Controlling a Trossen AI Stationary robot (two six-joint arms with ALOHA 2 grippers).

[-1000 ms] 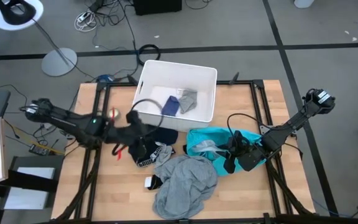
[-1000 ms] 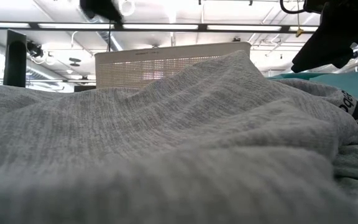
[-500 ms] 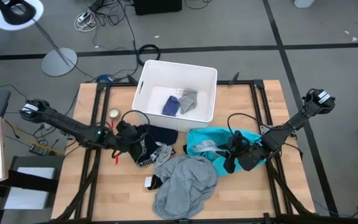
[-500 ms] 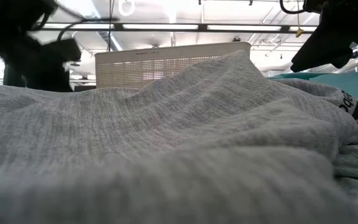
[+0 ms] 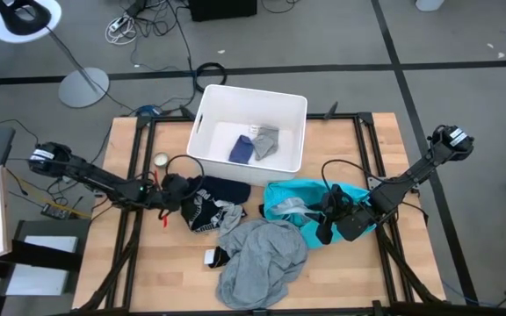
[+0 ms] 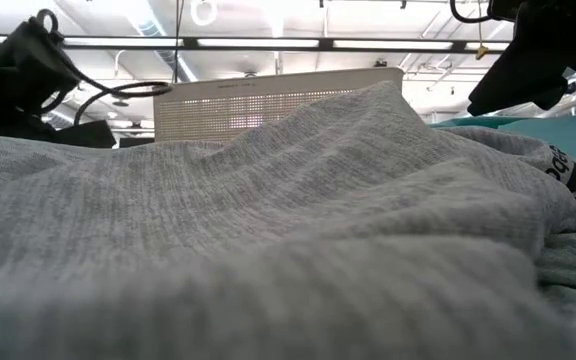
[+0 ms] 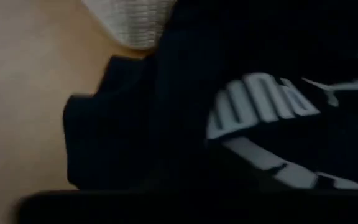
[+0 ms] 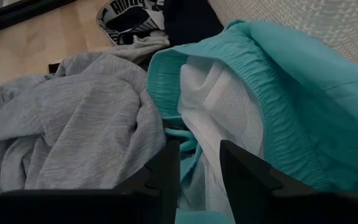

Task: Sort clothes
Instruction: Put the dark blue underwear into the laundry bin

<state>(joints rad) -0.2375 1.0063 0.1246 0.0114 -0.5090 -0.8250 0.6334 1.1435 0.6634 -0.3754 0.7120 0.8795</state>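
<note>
Left gripper down low at the left edge of the dark navy pieces, arm stretched across the table from the left side. Its fingers are nearly closed and still closing; left wrist view filled by dark fabric with white lettering, a strip of bare wood to one side and a corner of the white bin beyond.

Right gripper hovering above the right part of the bright turquoise garment, fingers spread apart with turquoise fabric and white mesh lining showing in the gap, nothing pinched.

Clothes gathered mid-table, just in front of the white rectangular bin at the far edge. Dark navy pieces to the left, touching the bin's near wall. Turquoise garment to the right, also close to the bin. Large grey shirt heaped nearest, overlapping the near edges of both. A small black-and-white piece at the shirt's left side, likely a sock. Inside the bin, a folded blue piece and a small grey one, side by side and touching.

Low view almost wholly taken up by grey shirt, with the bin's perforated wall rising behind it and a sliver of turquoise at the right.
</note>
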